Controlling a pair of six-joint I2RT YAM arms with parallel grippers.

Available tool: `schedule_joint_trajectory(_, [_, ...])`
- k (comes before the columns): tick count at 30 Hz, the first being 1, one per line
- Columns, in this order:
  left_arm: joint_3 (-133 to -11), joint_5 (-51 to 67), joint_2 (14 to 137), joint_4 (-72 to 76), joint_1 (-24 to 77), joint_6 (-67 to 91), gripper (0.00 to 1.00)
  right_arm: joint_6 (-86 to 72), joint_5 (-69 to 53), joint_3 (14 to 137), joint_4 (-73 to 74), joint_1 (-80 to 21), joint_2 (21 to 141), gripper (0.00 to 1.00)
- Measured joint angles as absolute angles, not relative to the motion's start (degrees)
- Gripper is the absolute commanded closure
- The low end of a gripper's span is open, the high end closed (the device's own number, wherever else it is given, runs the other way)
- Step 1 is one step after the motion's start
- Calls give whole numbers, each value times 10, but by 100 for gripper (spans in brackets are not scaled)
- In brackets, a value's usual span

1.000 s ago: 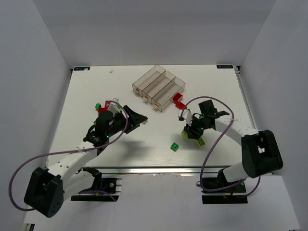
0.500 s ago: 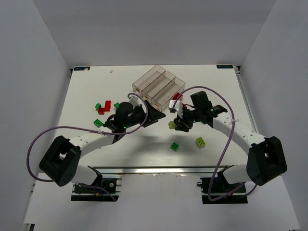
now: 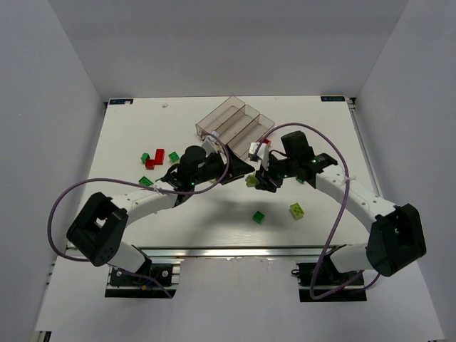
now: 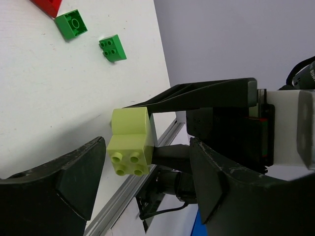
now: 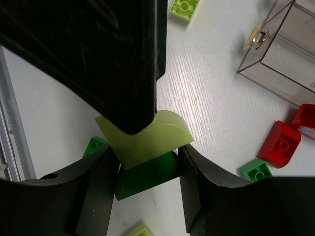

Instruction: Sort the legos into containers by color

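from above, both arms reach to the middle of the white table [image 3: 128,128]. the right gripper [image 3: 261,181] is clamped on a pale yellow-green brick [image 3: 251,182], just near of the containers [image 3: 235,122], which stand at the far middle. the left gripper [image 3: 244,169] comes in from the left with its tips right at that brick. from up here i cannot tell how its jaws stand. 1 green brick [image 3: 259,216] and 1 yellow-green brick [image 3: 297,210] lie nearer, apart from each other. a red brick [image 3: 266,143] sits by the containers' right end. a left cluster [image 3: 158,155] of 2 red and 3 green pieces lies well off to the left.

the left wrist view settles it. the left gripper's jaws stand open, 1 finger [image 4: 74,182] on either side of the pale yellow-green brick [image 4: 129,135], with a clear gap on the right. 4 studs on the brick face the camera. a black finger of the right gripper lies along the brick's top.

the right wrist view shows the brick's curved side. the right gripper's 2 fingers [image 5: 98,196] pinch it from left and right. the left gripper's finger fills the upper left, its tip over the brick. a dark green shape [image 5: 147,181] sits right under the brick; i cannot tell whether the 2 are joined. only here does a brass-coloured clasp [image 5: 256,37] show on the containers' corner.
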State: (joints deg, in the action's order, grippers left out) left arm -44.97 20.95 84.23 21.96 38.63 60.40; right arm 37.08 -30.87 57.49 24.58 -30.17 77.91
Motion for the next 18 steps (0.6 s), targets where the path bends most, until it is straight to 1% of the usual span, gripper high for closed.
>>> schedule_joint_trajectory(13, [-490,234,891,197,396,593,35,347,-314,585,233,-302,768,71])
schedule_joint_trajectory(15, [-495,236,895,194,398,591,38,347,-315,585,229,-302,764,70])
schedule_joint_trajectory(16, [-499,236,898,193,399,590,42,346,-315,585,226,-302,763,70])
schedule_joint_trajectory(18, [-503,239,901,189,399,588,45,346,-315,585,223,-302,763,70])
